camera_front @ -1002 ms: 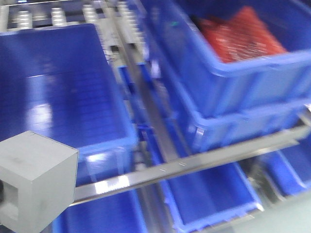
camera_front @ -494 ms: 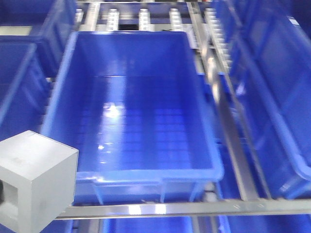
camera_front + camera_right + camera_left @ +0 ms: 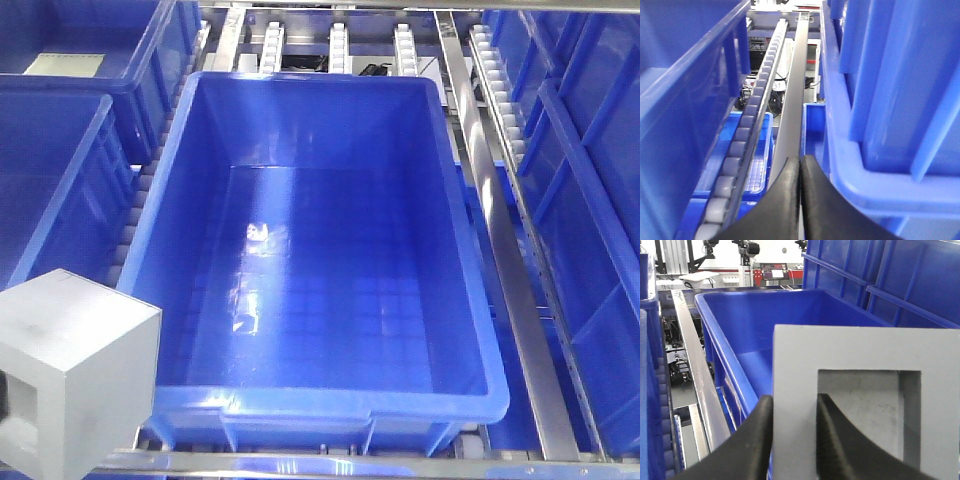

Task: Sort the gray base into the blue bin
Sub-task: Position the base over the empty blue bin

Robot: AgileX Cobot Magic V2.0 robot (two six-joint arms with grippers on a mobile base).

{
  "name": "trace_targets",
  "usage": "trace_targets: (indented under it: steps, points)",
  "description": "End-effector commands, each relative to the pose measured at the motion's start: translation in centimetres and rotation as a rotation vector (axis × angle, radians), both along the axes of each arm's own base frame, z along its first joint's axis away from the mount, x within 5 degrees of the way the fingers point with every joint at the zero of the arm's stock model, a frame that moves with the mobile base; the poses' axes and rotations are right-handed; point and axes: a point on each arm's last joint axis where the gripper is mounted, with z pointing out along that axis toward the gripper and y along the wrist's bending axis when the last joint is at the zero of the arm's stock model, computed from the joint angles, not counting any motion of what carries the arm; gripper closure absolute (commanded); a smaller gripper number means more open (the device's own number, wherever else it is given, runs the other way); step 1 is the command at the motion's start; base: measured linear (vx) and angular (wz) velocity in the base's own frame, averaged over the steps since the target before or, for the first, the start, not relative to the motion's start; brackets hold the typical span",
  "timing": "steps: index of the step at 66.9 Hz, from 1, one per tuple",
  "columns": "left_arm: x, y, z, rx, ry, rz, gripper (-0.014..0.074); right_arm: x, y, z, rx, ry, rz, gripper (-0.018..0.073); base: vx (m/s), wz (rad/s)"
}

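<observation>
The left gripper (image 3: 794, 405) is clamped on the gray base (image 3: 865, 347): in the left wrist view one black finger (image 3: 757, 440) presses the block's outer left side and the other sits inside the square pocket, so the pocket's left wall is pinched between them. In the front view the gray base (image 3: 75, 380) fills the lower left corner, overlapping the near left corner of the blue bin (image 3: 200, 200). The bin takes up the middle of the frame, with nothing lying in it. A metal rail (image 3: 510, 270) runs down its right side, with more blue totes (image 3: 590, 200) beyond. In the right wrist view the right gripper (image 3: 800, 162) is at bottom centre, fingers pressed together on nothing, over a roller track (image 3: 740, 145)
</observation>
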Motion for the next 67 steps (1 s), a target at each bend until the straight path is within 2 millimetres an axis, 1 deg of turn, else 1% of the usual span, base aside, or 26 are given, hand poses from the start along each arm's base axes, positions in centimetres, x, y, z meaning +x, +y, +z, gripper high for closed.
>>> trace_targets:
  steps: [1,37,67]
  points:
    - [-0.2,-0.24,1.95,-0.066,-0.109,-0.035,0.0603,0.04,0.01,0.57,-0.021,-0.081,0.003,0.0564,0.08,-0.06]
    - [-0.2,-0.24,1.95,-0.066,-0.109,-0.035,0.0603,0.04,0.01,0.57,-0.021,-0.081,0.003,0.0564,0.1,-0.01]
    - [-0.2,-0.24,1.95,-0.066,-0.109,-0.035,0.0603,0.04,0.01,0.58,-0.021,-0.081,0.003,0.0564,0.02,0.0]
